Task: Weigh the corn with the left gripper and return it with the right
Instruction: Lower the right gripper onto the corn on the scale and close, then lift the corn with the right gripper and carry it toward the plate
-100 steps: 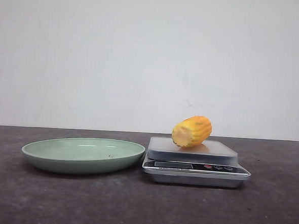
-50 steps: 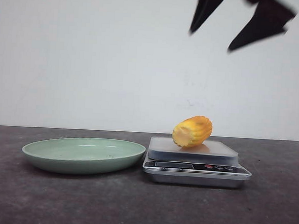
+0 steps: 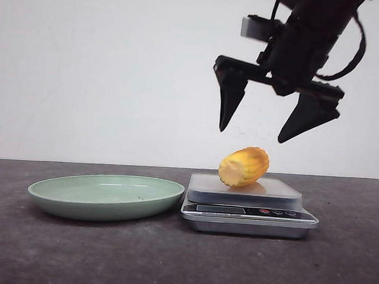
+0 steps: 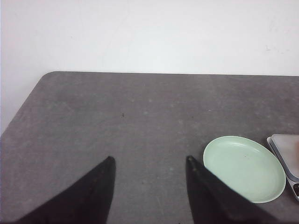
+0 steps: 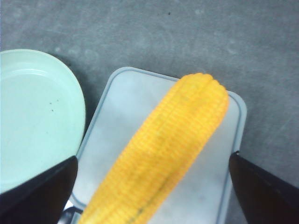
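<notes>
Right gripper [image 3: 268, 131] fingers spread wide, empty, hanging directly above the corn [image 3: 243, 166], not touching. Corn lying on its side on the scale [image 3: 249, 212] platform, long axis running front-to-back and skewed across the finger gap in the right wrist view, so probably needs a straight drop. Green plate [image 3: 106, 197] just left of scale on the worktop. Left gripper [image 4: 148, 191] fingers apart, empty, well off beyond the plate.
</notes>
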Action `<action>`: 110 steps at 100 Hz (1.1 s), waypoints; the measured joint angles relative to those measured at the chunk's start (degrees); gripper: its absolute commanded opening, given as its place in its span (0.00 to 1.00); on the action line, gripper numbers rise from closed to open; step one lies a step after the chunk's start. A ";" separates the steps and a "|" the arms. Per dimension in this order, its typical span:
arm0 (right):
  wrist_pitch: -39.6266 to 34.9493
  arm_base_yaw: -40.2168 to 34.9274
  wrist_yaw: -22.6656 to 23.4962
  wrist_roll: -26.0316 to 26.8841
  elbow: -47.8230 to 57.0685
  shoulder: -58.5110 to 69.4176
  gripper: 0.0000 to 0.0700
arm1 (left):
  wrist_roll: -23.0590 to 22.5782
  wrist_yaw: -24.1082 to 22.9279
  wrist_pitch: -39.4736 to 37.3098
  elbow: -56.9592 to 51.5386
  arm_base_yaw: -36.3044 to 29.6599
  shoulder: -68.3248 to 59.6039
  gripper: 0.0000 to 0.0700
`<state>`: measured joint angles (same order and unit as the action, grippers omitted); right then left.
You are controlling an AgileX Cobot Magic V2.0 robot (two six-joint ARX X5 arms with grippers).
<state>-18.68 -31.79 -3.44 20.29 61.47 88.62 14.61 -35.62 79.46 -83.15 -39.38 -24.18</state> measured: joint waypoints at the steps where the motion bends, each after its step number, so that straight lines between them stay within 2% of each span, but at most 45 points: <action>1: 0.09 0.00 0.00 0.17 0.00 0.17 0.94 | 0.00 0.00 0.00 -0.02 0.00 0.00 0.41; 20: 0.96 0.00 0.26 2.60 0.00 2.69 0.94 | 0.00 0.00 0.00 0.00 0.00 0.00 0.41; 30: 1.01 0.00 0.39 3.65 0.00 3.76 0.85 | 0.00 0.00 0.04 -0.02 0.00 0.00 0.41; 35: 0.87 0.00 0.42 4.04 0.00 4.31 0.78 | 0.00 0.00 0.09 0.00 0.00 0.00 0.41; 43: 0.50 0.00 0.42 4.72 0.00 4.98 0.60 | 0.00 0.00 0.70 0.00 0.00 0.00 0.41; 51: 0.59 -0.04 0.39 5.49 0.00 5.01 0.35 | 0.00 0.00 1.31 0.00 0.00 0.00 0.41; 56: 0.63 -0.09 0.44 5.84 0.00 5.01 0.23 | 0.00 0.00 1.29 0.00 0.00 0.00 0.41; 66: 0.63 -0.13 0.37 6.71 0.00 5.01 0.18 | 0.00 0.00 1.31 0.00 0.00 0.00 0.41; 74: 0.63 -0.22 0.31 7.19 0.00 5.01 0.00 | 0.00 0.00 1.31 0.00 0.00 0.00 0.41; 110: -2.56 -1.81 -1.31 6.93 -0.02 1.01 0.00 | 0.00 0.00 1.31 0.00 0.00 0.00 0.41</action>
<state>-21.23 -33.61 -4.75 27.22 61.45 89.62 14.61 -35.62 80.77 -83.15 -39.38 -24.18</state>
